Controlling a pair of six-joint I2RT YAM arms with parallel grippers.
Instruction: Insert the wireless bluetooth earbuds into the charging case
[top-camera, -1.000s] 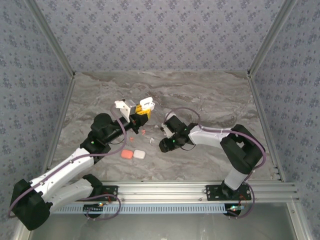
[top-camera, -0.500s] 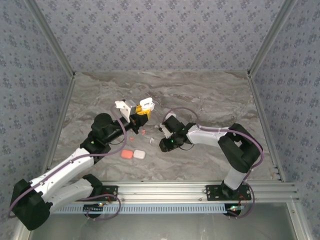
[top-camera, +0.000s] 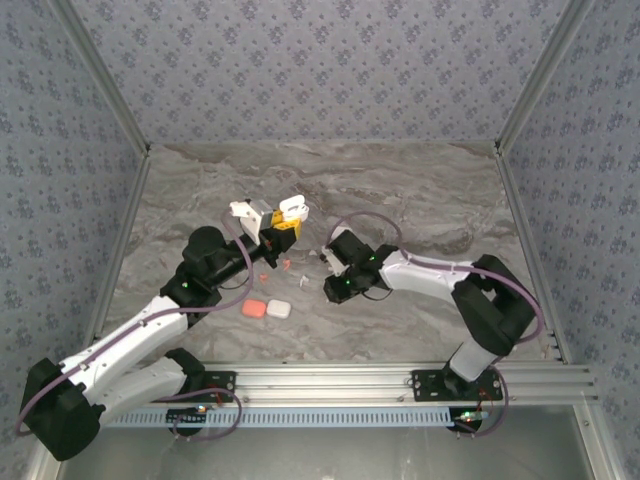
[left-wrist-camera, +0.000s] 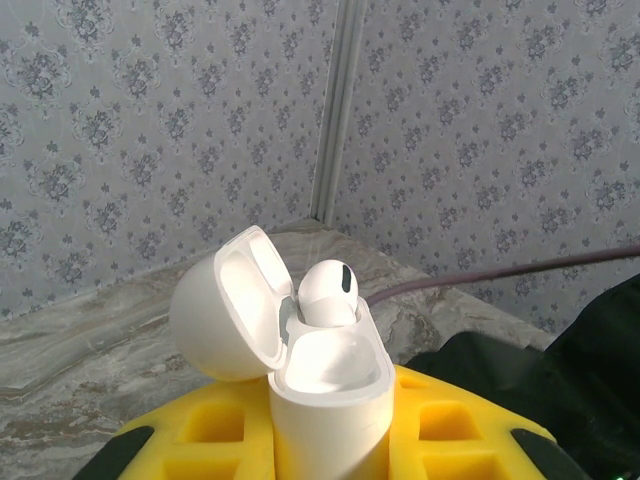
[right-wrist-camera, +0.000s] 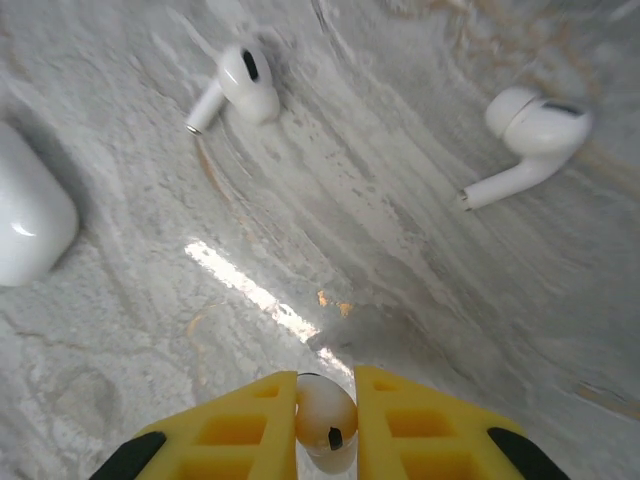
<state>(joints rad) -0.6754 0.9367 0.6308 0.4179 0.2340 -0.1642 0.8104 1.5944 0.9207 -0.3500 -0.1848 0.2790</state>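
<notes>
My left gripper (left-wrist-camera: 326, 445) is shut on an open white charging case (left-wrist-camera: 330, 395), held upright above the table with its lid (left-wrist-camera: 222, 318) swung back. One white earbud (left-wrist-camera: 328, 292) sits in the case's far socket; the near socket looks empty. From above, that case (top-camera: 292, 208) is at the yellow tip of the left arm. My right gripper (right-wrist-camera: 326, 420) is low over the marble and shut on a white earbud (right-wrist-camera: 326, 412), pinched between its yellow fingers (right-wrist-camera: 250, 425). Two more white earbuds (right-wrist-camera: 240, 85) (right-wrist-camera: 530, 130) lie on the table ahead of it.
A closed white case (right-wrist-camera: 30, 215) lies left of the right gripper. In the top view a coral case (top-camera: 254, 309) and a white case (top-camera: 279, 309) lie side by side in front of the arms, with small coral pieces (top-camera: 265, 277) nearby. Patterned walls enclose the marble table (top-camera: 420, 190).
The right gripper's jaws have closed on the white earbud, and the right arm's elbow has shifted slightly to the right. The left arm holds still with the case.
</notes>
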